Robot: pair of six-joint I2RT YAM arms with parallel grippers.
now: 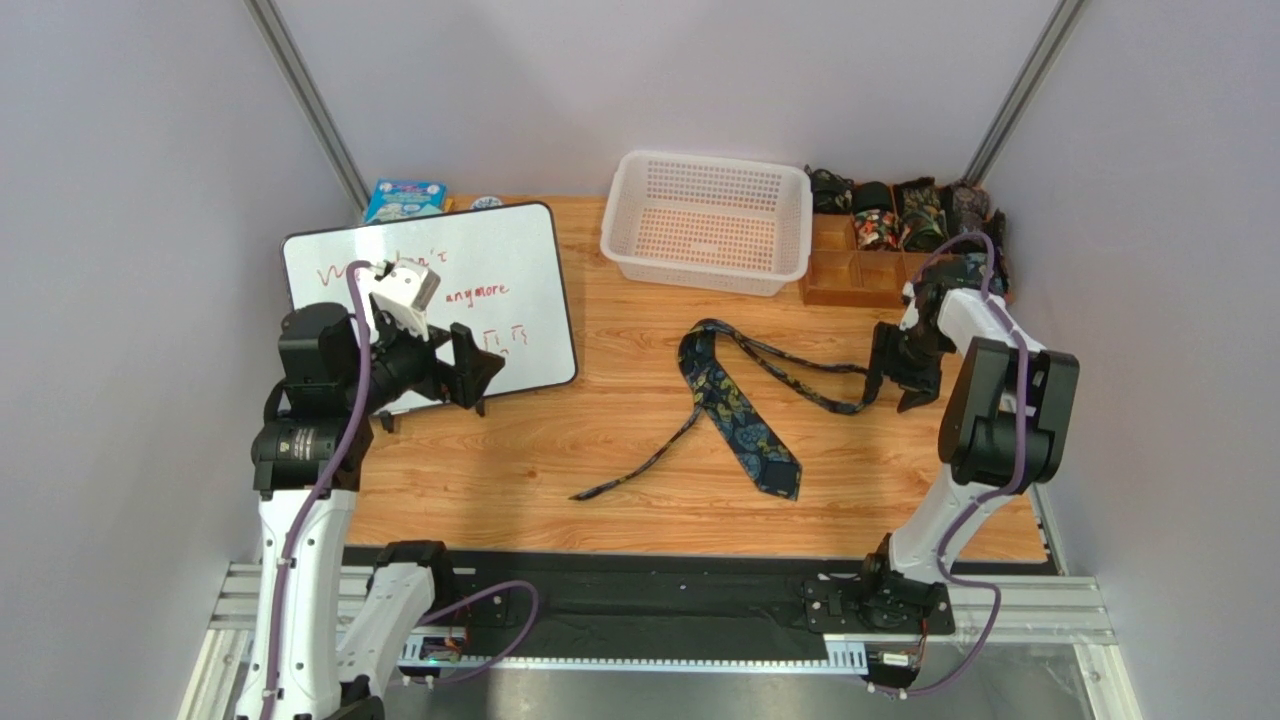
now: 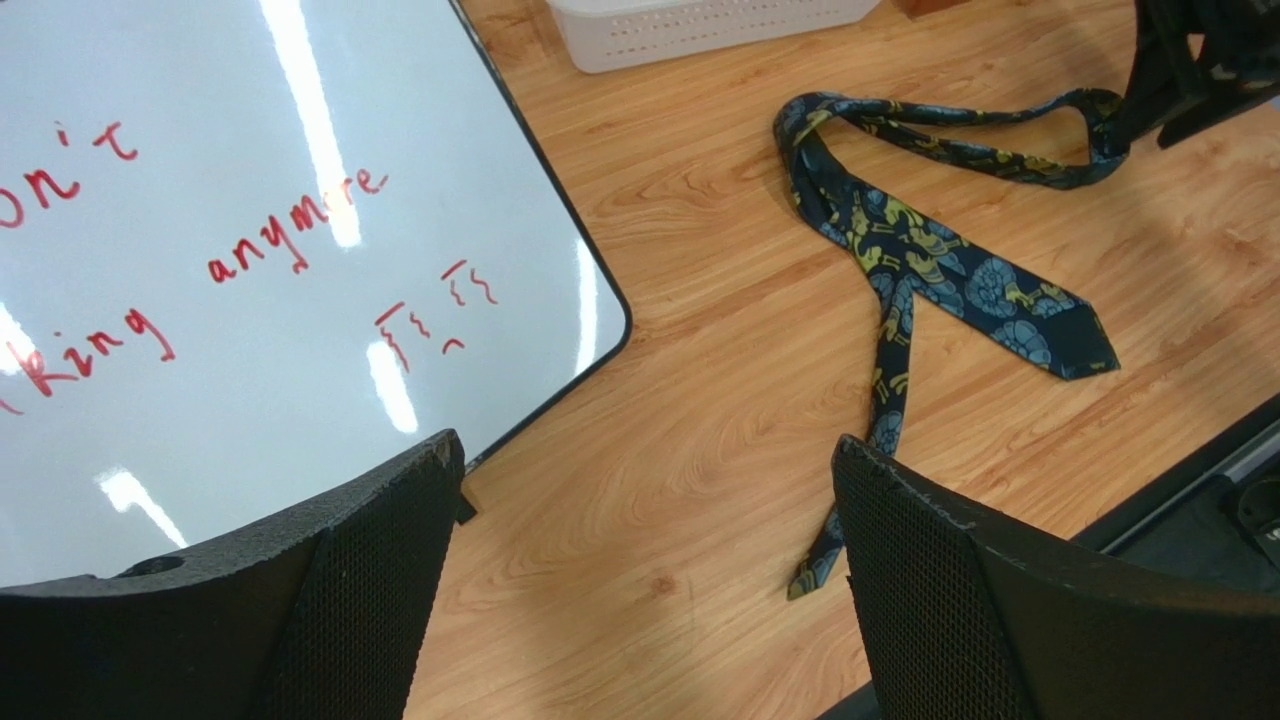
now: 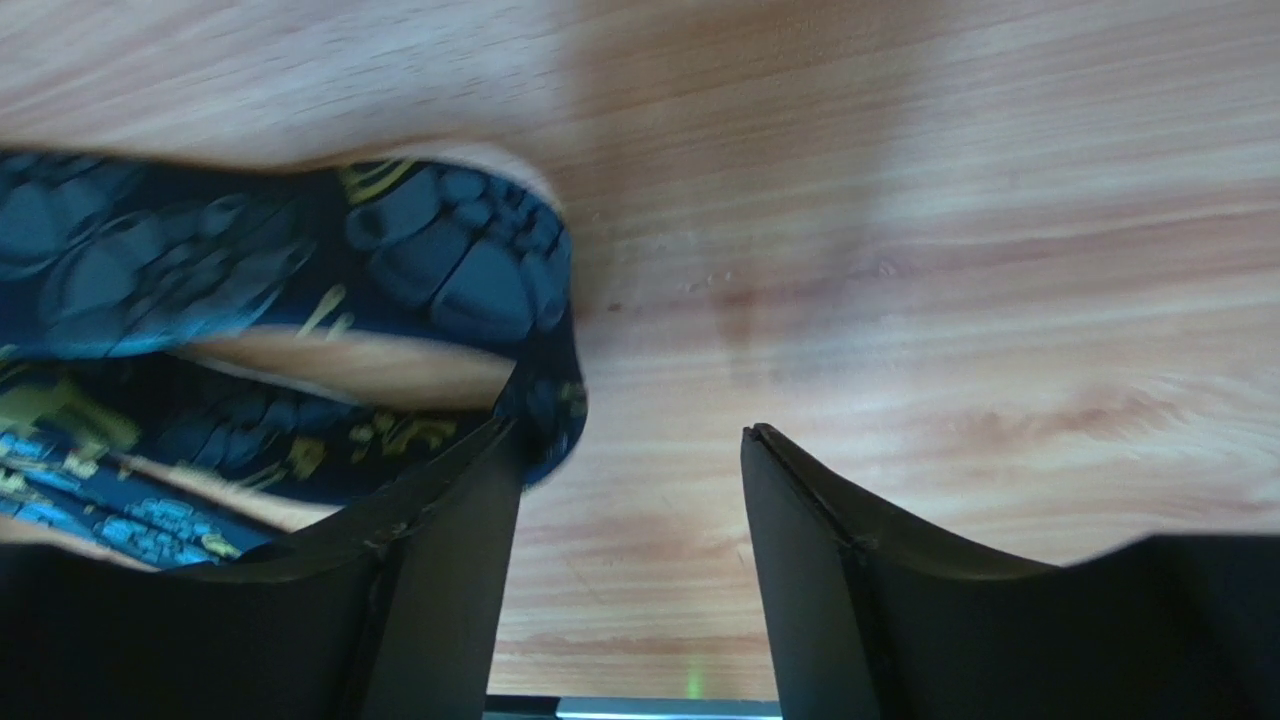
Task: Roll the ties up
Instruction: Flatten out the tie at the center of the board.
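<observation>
Paisley tie point(image 1: 744, 416) (unrolled), sprawled mid-table

We note long narrow fabric necktie point(image 1: 739, 416): black-navy ground, dense teal-blue and yellow paisley. Rectangular whiteboard point(image 1: 511, 248): white face, black rim, red handwriting. Perforated plastic basket point(image 1: 706, 222): white, regular hole grid. Wooden tabletop point(image 1: 496, 450): warm orange-brown, streaky grain. Rolled fabric ties point(image 1: 899, 219): dark, we make out reddish and greenish flecks. Wooden tray point(image 1: 849, 281) beneath: mid-brown. Small box point(image 1: 404, 198): light blue print.
</observation>
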